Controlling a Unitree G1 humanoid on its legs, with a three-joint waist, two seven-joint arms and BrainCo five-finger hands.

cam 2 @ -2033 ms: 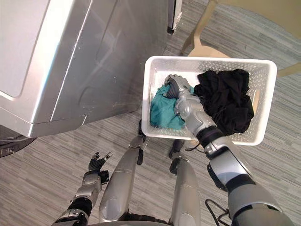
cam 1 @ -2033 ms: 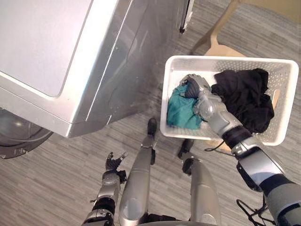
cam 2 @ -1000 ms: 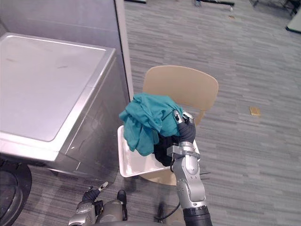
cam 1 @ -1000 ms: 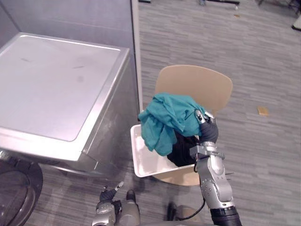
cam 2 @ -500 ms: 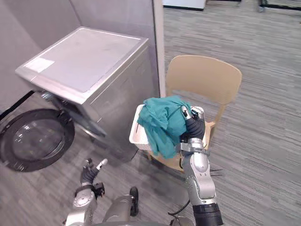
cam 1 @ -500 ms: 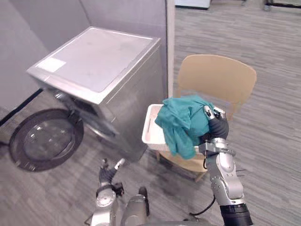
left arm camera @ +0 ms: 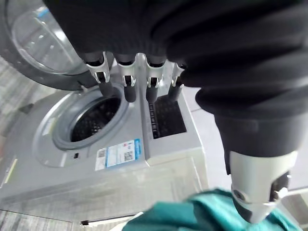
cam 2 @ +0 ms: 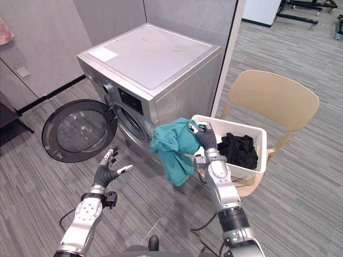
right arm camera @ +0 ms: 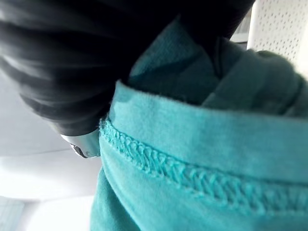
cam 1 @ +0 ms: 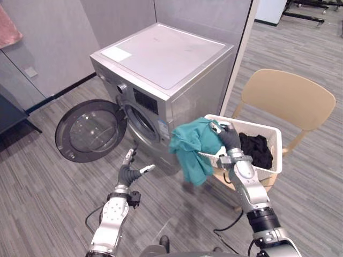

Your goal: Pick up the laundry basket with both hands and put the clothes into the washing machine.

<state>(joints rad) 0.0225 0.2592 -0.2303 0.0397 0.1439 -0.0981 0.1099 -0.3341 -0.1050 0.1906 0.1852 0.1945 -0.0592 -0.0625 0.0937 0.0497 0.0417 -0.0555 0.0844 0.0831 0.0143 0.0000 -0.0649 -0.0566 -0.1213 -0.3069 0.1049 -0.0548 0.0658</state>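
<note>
Fingers of our right hand (cam 1: 229, 142) are curled round the teal garment (cam 1: 188, 150), lifted at the left edge of the white basket (cam 1: 274, 155) on the chair (cam 1: 289, 96); black clothes (cam 1: 256, 150) lie inside. Our left hand (cam 1: 128, 172) hangs spread-fingered. Next, we judge, comes a carry to the washing machine (cam 1: 171, 59) and its drum (left arm camera: 91, 120), whose door (cam 1: 88, 131) is swung clear

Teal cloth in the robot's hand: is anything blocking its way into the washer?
Nothing visible. The door is swung wide open, and the teal cloth hangs from the right hand at the left edge of the basket. The open left hand hovers lower, off that path.
</note>
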